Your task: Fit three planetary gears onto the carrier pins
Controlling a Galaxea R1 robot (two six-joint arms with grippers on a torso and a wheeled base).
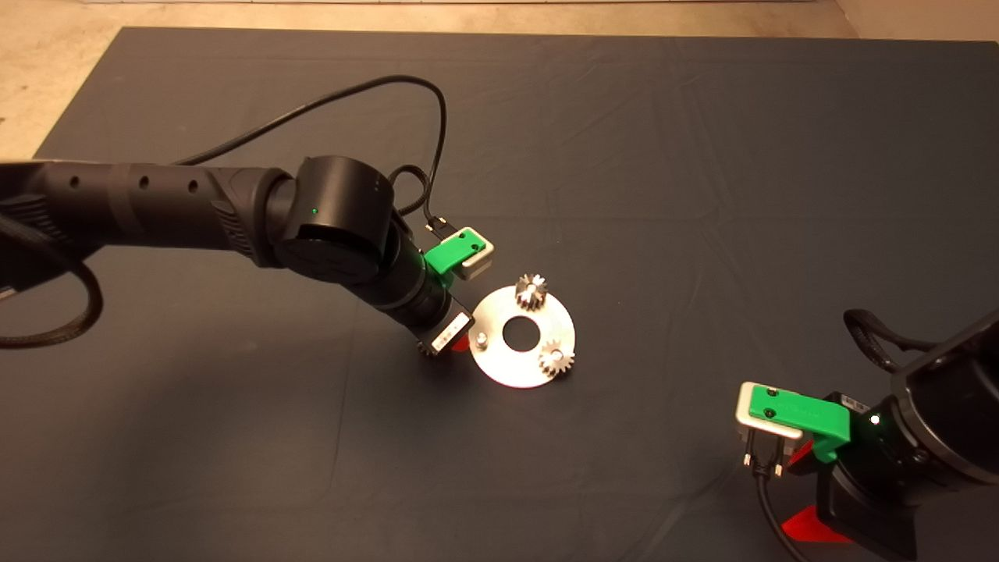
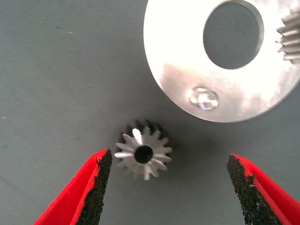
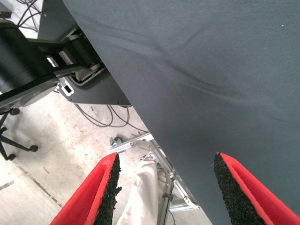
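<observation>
The shiny round disc lies mid-mat. Two planetary gears sit on carrier pins at its far and right sides. The remaining pin at the left stands bare; in the left wrist view this bare pin is a short peg on the disc. Another gear lies flat on the mat just off the disc's left edge. My left gripper hovers over it, open, with the fingers apart from it on both sides. My right gripper is parked at the lower right, open.
The left arm's black cable loops above the mat behind the wrist. Pale floor borders the mat at the far left. The right wrist view shows the mat's edge, floor, cables and a metal frame.
</observation>
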